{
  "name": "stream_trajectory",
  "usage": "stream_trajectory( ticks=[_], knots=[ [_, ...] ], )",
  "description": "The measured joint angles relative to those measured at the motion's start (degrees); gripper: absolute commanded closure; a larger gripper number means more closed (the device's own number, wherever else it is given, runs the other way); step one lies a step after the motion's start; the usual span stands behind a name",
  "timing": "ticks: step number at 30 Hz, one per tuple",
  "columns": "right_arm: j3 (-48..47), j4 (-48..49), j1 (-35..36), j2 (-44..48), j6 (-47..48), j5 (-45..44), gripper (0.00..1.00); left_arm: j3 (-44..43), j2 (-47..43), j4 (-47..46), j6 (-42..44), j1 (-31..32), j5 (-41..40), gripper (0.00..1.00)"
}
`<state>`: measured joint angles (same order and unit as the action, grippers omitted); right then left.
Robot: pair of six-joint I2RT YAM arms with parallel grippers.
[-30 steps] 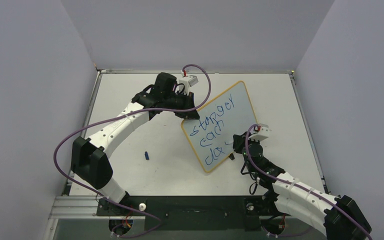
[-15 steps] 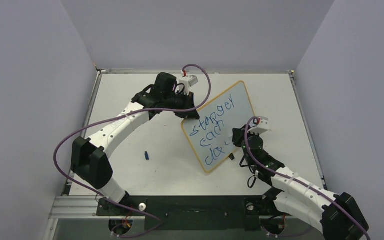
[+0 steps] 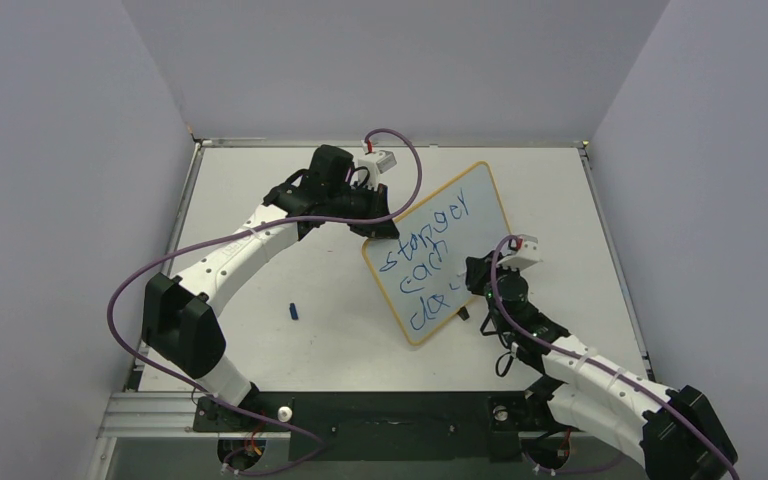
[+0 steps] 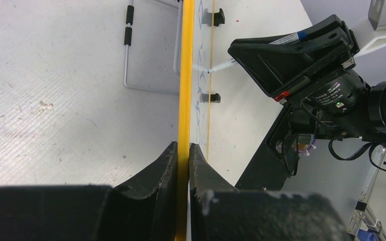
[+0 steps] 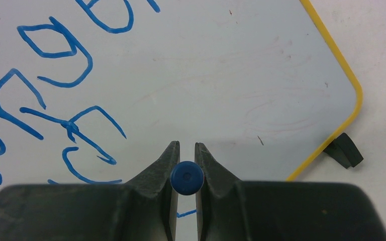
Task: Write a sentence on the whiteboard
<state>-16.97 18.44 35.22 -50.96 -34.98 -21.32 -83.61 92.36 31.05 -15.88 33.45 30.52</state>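
Looking down from above, the whiteboard [image 3: 485, 232] stands tilted on the desk [image 3: 260, 200] right of centre, one corner pointing away from the arms, with the sentence [image 3: 430, 258] in blue across it in three lines. The left pincer [image 3: 381, 232] is clenched on the board's upper left edge, while the right pincer [image 3: 471, 279] sits against the lower right part of the writing face, beside the last line. A small blue cap [image 3: 295, 312] lies on the desk well apart from both, to the board's left. From the left wrist, the board shows edge-on as a thin yellow strip running straight up between the two black fingers, which are pinched tight on the frame. A bent wire stand [image 4: 129, 60] lies behind the board, and the marker [image 4: 222, 65] reaches in from the right with its tip right at the writing face, though whether it touches I cannot tell. From the right wrist, the fingers are clamped on the marker's round blue end, the glossy face fills the view just beyond them, blue letters sit up and to the left, and a black foot [image 5: 346, 151] juts out past the yellow corner on the right.
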Motion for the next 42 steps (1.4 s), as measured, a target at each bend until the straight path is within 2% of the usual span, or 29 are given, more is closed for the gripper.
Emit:
stream_trajectory(
  ticks=[21, 32, 42],
  knots=[
    [5.4, 3.3, -0.2, 1.2, -2.6, 0.0, 1.00, 0.0, 0.0, 0.0, 0.0, -0.1, -0.3, 1.00],
    [6.1, 6.5, -0.3, -1.1, -3.7, 0.1, 1.00, 0.0, 0.0, 0.0, 0.0, -0.3, -0.5, 1.00],
    [7.7, 3.7, 1.2, -3.3, -5.1, 2.2, 1.00, 0.0, 0.0, -0.3, 0.0, -0.2, -0.5, 1.00]
  ],
)
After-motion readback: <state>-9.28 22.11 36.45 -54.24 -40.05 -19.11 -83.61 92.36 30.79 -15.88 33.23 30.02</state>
